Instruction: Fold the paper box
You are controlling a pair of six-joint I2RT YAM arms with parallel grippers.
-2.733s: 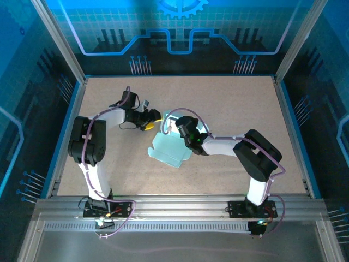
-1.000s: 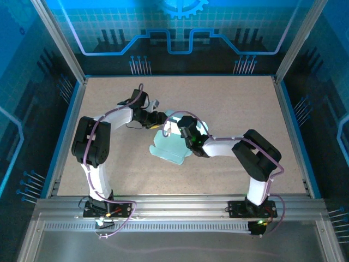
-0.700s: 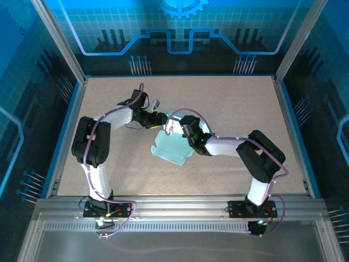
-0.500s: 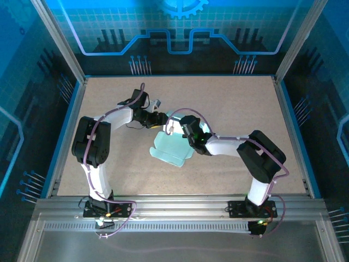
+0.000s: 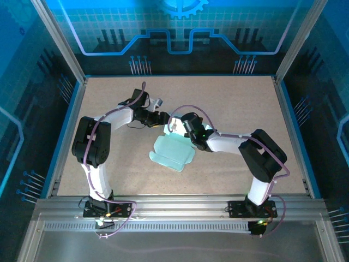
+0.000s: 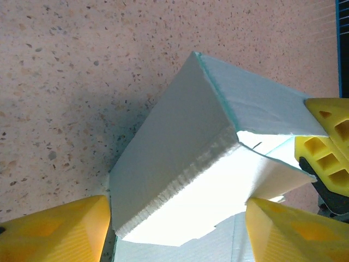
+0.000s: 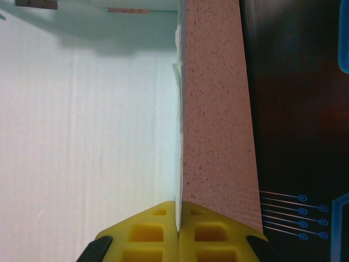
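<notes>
1. The speckled table (image 5: 234, 98) carries the paper box (image 5: 170, 154) near its middle, just ahead of both arms.
2. The box is not yet folded up. It is a pale mint sheet lying mostly flat. As far as I can judge, its long axis runs from near to far, slightly slanted. The near end, with its small tabs, points towards the arm bases.
3. At the far end, a flap (image 6: 180, 158) stands tilted up off the table, and its cut edge shows fluting. I'd reckon the card is very light. It looks stiff across each panel, willing to bend only at the creases, and easy to crush or push across the table. The best hold is probably a flap's free edge, with the flat part pinned down.
4. The right gripper (image 7: 179, 215) is pinched closed on a thin edge of the sheet, right beside the raised flap.
5. The left gripper (image 6: 175, 218) has its jaws apart, one either side of the flap. I can't tell whether the pads press on it.
</notes>
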